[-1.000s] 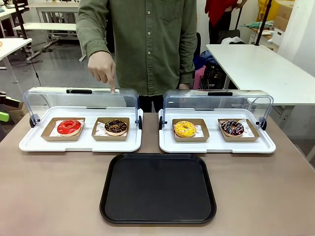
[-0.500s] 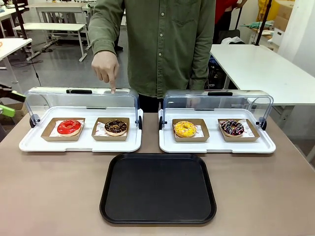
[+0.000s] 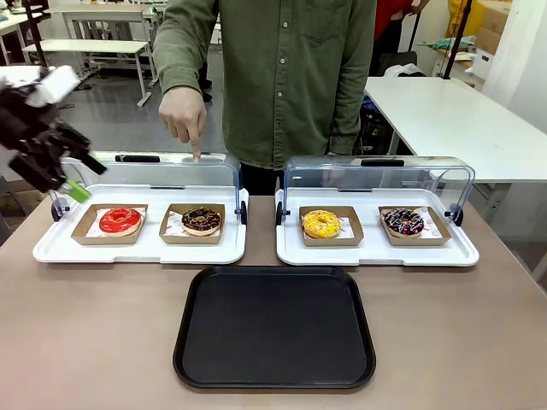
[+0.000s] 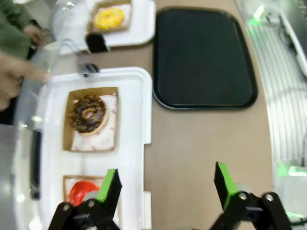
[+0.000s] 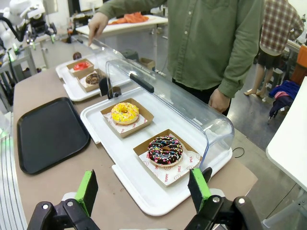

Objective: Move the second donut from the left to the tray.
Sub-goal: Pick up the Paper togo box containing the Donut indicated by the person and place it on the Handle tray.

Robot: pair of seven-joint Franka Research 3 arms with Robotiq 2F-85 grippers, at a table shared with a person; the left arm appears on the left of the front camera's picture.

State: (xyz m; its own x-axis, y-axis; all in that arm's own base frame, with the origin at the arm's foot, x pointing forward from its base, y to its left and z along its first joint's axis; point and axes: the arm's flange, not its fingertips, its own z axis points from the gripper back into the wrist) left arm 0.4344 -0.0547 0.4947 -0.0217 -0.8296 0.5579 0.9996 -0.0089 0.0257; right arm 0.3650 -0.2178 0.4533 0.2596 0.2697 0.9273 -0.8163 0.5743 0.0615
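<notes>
target: chocolate sprinkle donut (image 3: 202, 220) in its cardboard box on the left display tray (image 3: 137, 253), beside the red donut (image 3: 120, 220); black tray (image 3: 273, 329) just in front
left gripper (image 4: 167, 188): wide open, empty, above the display tray's left end
right gripper (image 5: 144, 189): wide open, empty
risk, lid: clear lid (image 3: 141, 173) right behind the box; a steep approach could clip it
risk, aim: drift picks the red donut
risk, person: pointing hand (image 3: 182, 115) on the lid, near the path

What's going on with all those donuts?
A person's hand points down at the chocolate sprinkled donut, which sits in its cardboard box on the left display tray. The robot's left gripper hovers nearby with its fingers open, holding nothing. The right gripper is open too. The donut is not yet on the black tray.
</notes>
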